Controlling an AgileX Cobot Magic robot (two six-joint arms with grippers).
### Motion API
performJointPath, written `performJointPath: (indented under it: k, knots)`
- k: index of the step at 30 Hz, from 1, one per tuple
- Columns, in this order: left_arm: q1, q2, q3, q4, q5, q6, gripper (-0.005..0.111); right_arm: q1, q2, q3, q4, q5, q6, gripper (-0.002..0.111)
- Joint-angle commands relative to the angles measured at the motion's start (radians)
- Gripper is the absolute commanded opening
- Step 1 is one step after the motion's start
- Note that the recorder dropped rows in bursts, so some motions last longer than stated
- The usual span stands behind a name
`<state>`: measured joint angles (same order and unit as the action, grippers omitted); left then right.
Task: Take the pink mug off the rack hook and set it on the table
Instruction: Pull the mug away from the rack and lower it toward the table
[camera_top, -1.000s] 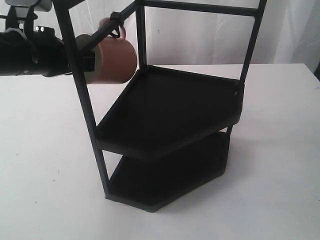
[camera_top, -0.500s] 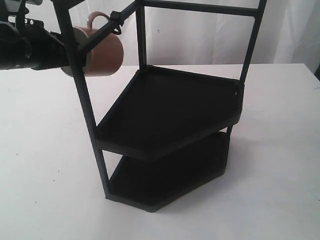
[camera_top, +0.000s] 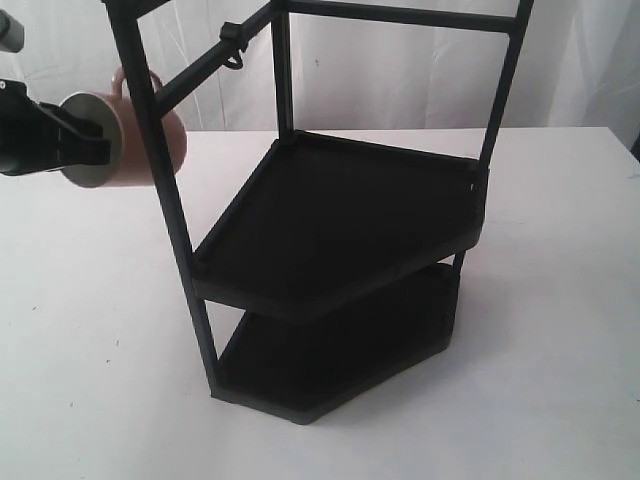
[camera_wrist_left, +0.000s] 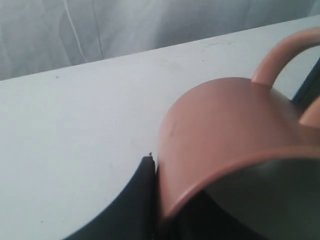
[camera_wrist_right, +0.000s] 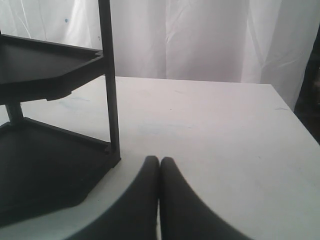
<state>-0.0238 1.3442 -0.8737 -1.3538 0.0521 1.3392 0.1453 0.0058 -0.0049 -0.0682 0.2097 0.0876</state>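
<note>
The pink mug (camera_top: 150, 145) hangs in the air on its side, left of the rack (camera_top: 340, 220) and clear of the rack hook (camera_top: 233, 48), which is bare. Its mouth faces left and its handle points up. My left gripper (camera_top: 92, 143) is shut on the mug's rim, one finger (camera_wrist_left: 141, 195) outside the wall and the other hidden inside the pink mug (camera_wrist_left: 225, 125). The table (camera_top: 80, 330) lies well below the mug. My right gripper (camera_wrist_right: 160, 163) is shut with nothing in it, low over the table (camera_wrist_right: 225, 140) beside the rack (camera_wrist_right: 50, 125).
The rack's front post (camera_top: 165, 200) crosses in front of the mug in the exterior view. Two dark shelves fill the middle of the table. A white curtain (camera_top: 400, 80) hangs behind. The table's right edge (camera_wrist_right: 295, 125) lies near my right gripper.
My left gripper has drawn the mug leftward and a little down, off the hook. The handle has left the hook, which now stands bare.
</note>
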Motion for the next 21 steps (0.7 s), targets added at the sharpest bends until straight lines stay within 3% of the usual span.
performJointPath:
  k: [1, 3, 4, 8, 11, 13, 16, 18, 21]
  knots:
    - [0.044, -0.019, 0.005, 0.149, 0.183, -0.105, 0.000, -0.005, -0.006, 0.005, -0.006, -0.008, -0.004, 0.000]
    - [0.057, -0.019, 0.005, 0.309, 0.237, -0.226, 0.000, -0.005, -0.006, 0.005, -0.006, -0.008, -0.004, 0.000]
    - [0.063, -0.019, 0.005, 0.499, 0.277, -0.394, 0.000, -0.005, -0.006, 0.005, -0.006, -0.008, -0.004, 0.000]
    - [0.063, -0.019, -0.022, 0.958, 0.396, -0.783, 0.000, -0.005, -0.006, 0.005, -0.006, -0.008, -0.004, 0.000]
    - [0.063, -0.019, -0.067, 1.197, 0.529, -1.025, 0.000, -0.005, -0.006, 0.005, -0.006, -0.008, -0.004, 0.000]
    - [0.063, -0.019, -0.109, 1.269, 0.635, -1.089, 0.000, -0.005, -0.006, 0.005, -0.006, -0.008, -0.004, 0.000]
    - [0.059, -0.019, -0.211, 1.257, 0.863, -1.102, 0.000, -0.005, -0.006, 0.005, -0.006, -0.008, -0.004, 0.000]
    - [0.058, -0.019, -0.225, 1.250, 0.938, -1.102, 0.000, -0.005, -0.006, 0.005, -0.006, -0.008, -0.004, 0.000]
    - [0.058, -0.017, -0.181, 1.250, 0.945, -1.125, 0.000, -0.005, -0.006, 0.005, -0.006, -0.008, -0.004, 0.000]
